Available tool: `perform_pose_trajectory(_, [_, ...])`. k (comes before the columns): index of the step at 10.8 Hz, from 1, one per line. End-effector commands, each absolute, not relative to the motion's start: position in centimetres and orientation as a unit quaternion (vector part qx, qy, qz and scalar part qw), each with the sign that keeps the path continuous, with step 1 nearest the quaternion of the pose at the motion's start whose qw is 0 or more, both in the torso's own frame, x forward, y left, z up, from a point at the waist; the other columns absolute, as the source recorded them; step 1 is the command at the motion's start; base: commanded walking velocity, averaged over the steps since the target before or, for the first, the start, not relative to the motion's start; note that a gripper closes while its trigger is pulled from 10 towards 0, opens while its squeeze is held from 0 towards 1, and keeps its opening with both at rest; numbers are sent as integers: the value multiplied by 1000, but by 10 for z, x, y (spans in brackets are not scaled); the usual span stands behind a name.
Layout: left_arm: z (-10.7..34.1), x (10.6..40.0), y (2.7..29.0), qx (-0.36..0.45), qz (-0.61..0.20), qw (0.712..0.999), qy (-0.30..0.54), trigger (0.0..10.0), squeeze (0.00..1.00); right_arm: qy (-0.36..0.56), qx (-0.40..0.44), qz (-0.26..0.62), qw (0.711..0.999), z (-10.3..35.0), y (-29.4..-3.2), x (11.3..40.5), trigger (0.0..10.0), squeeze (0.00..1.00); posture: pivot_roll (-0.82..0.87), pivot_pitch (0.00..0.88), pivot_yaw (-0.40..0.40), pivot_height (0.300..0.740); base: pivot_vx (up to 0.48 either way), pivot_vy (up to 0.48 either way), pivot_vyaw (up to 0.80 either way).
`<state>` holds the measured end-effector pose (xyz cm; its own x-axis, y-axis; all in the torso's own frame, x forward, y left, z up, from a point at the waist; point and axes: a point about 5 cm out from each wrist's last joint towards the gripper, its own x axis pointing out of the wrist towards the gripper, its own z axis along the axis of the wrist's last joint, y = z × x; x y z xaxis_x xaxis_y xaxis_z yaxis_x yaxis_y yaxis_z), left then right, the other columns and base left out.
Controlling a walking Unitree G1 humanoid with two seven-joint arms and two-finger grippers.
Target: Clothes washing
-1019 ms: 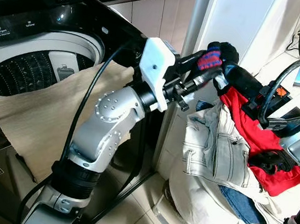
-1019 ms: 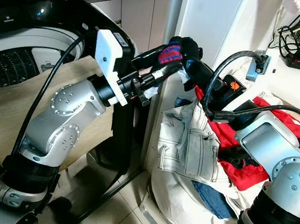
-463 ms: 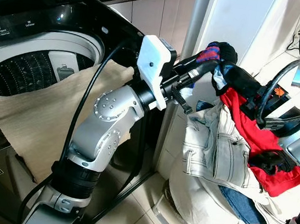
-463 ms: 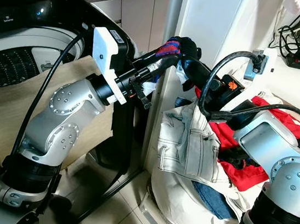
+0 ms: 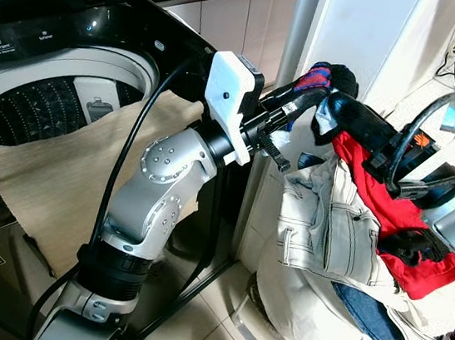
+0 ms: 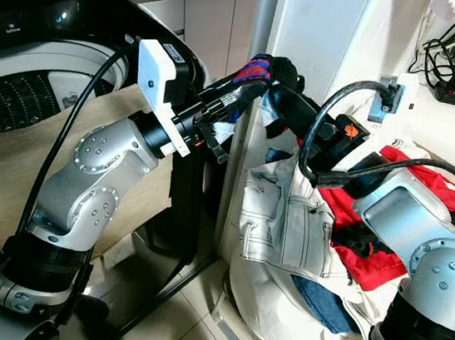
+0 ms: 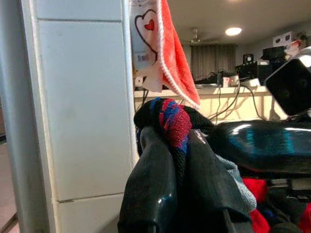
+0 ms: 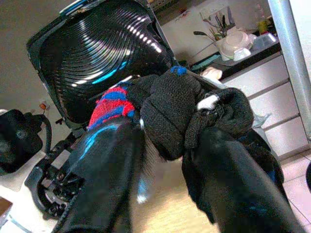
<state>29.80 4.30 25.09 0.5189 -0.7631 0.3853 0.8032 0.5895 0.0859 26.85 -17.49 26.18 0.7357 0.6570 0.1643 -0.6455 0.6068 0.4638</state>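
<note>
A black sock with red and blue stripes (image 5: pixel 322 73) is held up in the air between the washer and the laundry bag. My left gripper (image 5: pixel 303 89) is shut on it from the washer side; its fingers (image 7: pixel 146 184) pinch the striped part of the sock (image 7: pixel 171 120). From the bag side my right gripper (image 5: pixel 333 110) is shut on the same sock (image 8: pixel 170 109), with the black knit bunched between its fingers (image 8: pixel 104 174). The top-loading washer's drum (image 5: pixel 43 104) stands open at the left, its lid (image 8: pixel 102 53) raised.
A beige cloth (image 5: pixel 76 171) hangs over the washer's front rim. A white laundry bag (image 5: pixel 317 316) on the floor to the right holds pale jeans (image 5: pixel 321 220), a red garment (image 5: pixel 379 194) and blue denim. A white pillar (image 5: pixel 355 27) stands behind the grippers.
Both grippers, still holding the sock, have shifted slightly up and to the left, toward the washer. The sock has turned so less of its striped part shows.
</note>
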Motion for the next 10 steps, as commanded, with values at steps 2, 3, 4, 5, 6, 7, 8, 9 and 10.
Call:
perform_pose_trajectory(2, [255, 305, 48, -45, -430, 879, -200, 0, 0, -12, 243, 383, 891, 269, -173, 263, 10000, 1000, -98, 0, 20, 740, 0, 0, 0])
perform_pose_trajectory(3, [255, 307, 51, -42, -425, 882, -200, 0, 0, -13, 244, 385, 890, 270, -173, 262, 10000, 1000, -98, 0, 21, 740, 0, 0, 0])
perform_pose_trajectory(4, [256, 310, 55, -36, -414, 887, -200, 0, 0, -14, 241, 386, 890, 269, -173, 262, 10000, 1000, -97, 0, 22, 740, 0, 0, 0])
perform_pose_trajectory(5, [256, 315, 61, -27, -397, 895, -201, 0, 0, -15, 224, 377, 899, 269, -175, 262, 10000, 1000, -97, 0, 22, 740, 0, 0, 0])
perform_pose_trajectory(6, [260, 327, 78, -8, -345, 916, -206, 0, 0, -22, 194, 351, 916, 269, -179, 263, 10000, 267, -98, 0, 23, 740, 0, 0, 0])
perform_pose_trajectory(7, [267, 339, 97, 20, -280, 936, -214, 0, 0, -30, 185, 350, 918, 270, -180, 262, 10000, 0, -98, 0, 24, 740, 0, 0, 0])
perform_pose_trajectory(8, [284, 355, 131, 76, -168, 955, -231, 0, 0, -33, 161, 375, 912, 271, -174, 256, 10000, 0, -97, 0, 24, 740, 0, 0, 0])
perform_pose_trajectory(9, [292, 369, 159, 130, -82, 964, -216, 0, 0, -26, 145, 403, 903, 269, -164, 250, 10000, 0, -93, 0, 22, 740, 0, 0, 0])
perform_pose_trajectory(10, [278, 389, 188, 196, -6, 973, -117, 4118, 0, -12, 124, 417, 900, 264, -150, 250, 10000, 0, -88, 0, 19, 740, 0, 0, 0])
